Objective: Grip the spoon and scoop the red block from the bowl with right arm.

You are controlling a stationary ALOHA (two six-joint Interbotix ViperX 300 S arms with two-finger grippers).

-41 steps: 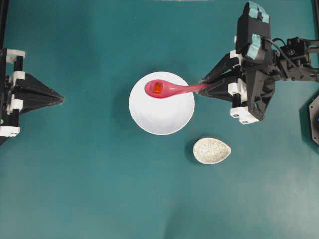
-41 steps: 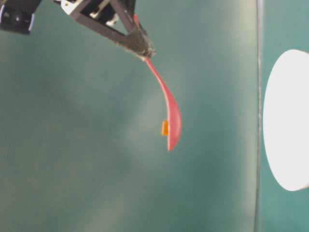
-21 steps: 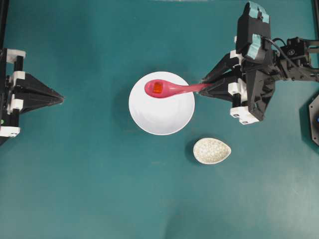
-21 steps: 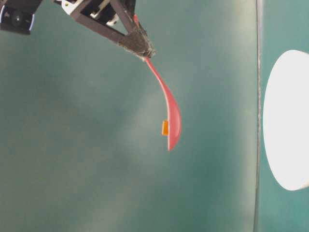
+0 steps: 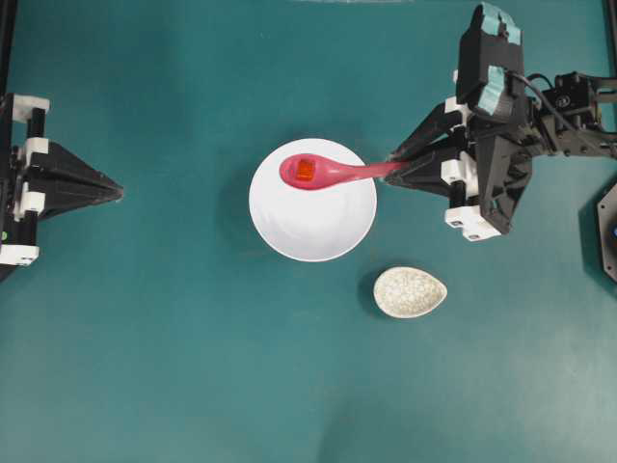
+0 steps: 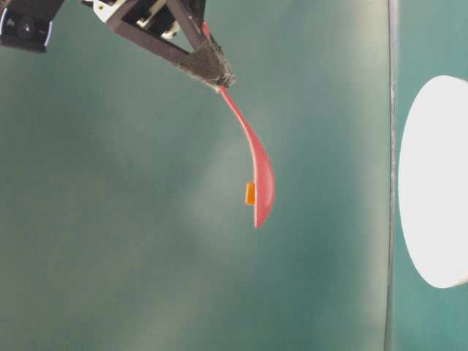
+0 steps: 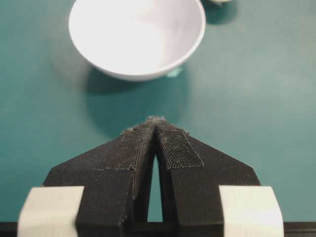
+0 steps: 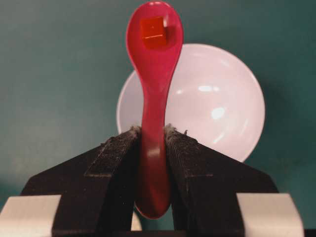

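the right gripper had its jaws clamped on the handle of the spoon, one finger on each side of the handle in the right wrist view. in the overhead view the spoon extended from the gripper at the right of the frame toward the centre, its oval end over the upper part of the bowl.

the red block sat inside the spoon's oval end, not in the bowl. in the table-level view the spoon hung in the upper middle of the frame, well apart from the bowl at the right edge — judged from this, the spoon was lifted clear of the bowl with the block resting in it.

the left gripper lay at the left edge of the overhead frame, well apart from the bowl, jaws closed to a narrow slit with nothing between them.

a speckled dish stood on the counter just below and right of the bowl.

task status, as a judgement: grip done, scoop done — little appeared left beyond holding the spoon level.
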